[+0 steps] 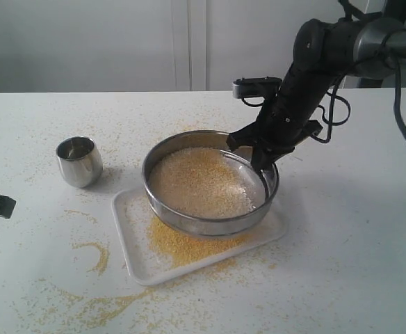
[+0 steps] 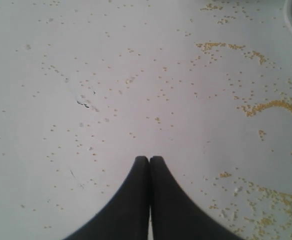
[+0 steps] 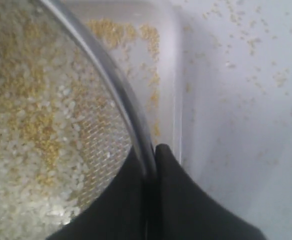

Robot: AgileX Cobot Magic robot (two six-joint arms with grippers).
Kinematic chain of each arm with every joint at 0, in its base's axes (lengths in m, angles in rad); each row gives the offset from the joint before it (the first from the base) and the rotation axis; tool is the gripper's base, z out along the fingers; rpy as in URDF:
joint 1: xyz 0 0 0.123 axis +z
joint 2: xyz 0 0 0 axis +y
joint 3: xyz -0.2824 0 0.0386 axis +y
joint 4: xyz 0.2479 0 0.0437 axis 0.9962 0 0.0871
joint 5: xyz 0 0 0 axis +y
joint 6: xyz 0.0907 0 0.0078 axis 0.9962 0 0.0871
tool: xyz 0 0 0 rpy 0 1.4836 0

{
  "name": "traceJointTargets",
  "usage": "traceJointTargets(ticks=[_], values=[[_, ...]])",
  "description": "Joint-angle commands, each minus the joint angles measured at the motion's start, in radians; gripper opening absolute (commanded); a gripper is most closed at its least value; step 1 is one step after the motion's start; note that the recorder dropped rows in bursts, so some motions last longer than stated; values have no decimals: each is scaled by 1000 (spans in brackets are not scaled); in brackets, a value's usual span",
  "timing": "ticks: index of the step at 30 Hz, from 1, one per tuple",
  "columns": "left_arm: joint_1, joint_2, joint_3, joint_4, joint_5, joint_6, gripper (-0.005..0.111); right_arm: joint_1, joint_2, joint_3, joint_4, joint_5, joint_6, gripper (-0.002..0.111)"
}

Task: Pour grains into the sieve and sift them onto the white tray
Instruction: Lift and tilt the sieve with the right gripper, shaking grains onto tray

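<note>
The sieve (image 1: pixel 189 224), a wide steel ring with mesh bottom, hangs tilted just over the white tray (image 1: pixel 135 243). Beige grains (image 1: pixel 196 182) cover most of its mesh; fine yellow meal (image 1: pixel 182 245) lies on the tray below. My right gripper (image 1: pixel 262 163) is shut on the sieve's right rim (image 3: pixel 117 82), one finger inside, one outside. In the right wrist view, whitish kernels and yellow meal (image 3: pixel 31 125) lie on the mesh, and the tray's corner (image 3: pixel 175 60) shows beyond. My left gripper (image 2: pixel 149 159) is shut and empty over the bare table; its tip (image 1: pixel 1 206) shows at the exterior view's left edge.
A small rounded steel cup (image 1: pixel 79 161) stands upright left of the tray. Spilled yellow meal (image 1: pixel 95 254) streaks the white table (image 1: pixel 356 243) left of and in front of the tray, and an arc of spilled meal (image 2: pixel 281 107) shows in the left wrist view.
</note>
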Motion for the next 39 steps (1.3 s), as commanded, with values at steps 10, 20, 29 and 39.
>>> traceJointTargets(ticks=[10,20,29,39], values=[[3,-10,6,5,8,0,0,-19,-29,9,134,-24,-46,0],[3,-10,6,5,8,0,0,-14,-42,5,-11,0,-51,0],[3,-10,6,5,8,0,0,-15,-49,13,-30,-54,262,0],[3,-10,6,5,8,0,0,4,-48,9,6,-34,-60,0]])
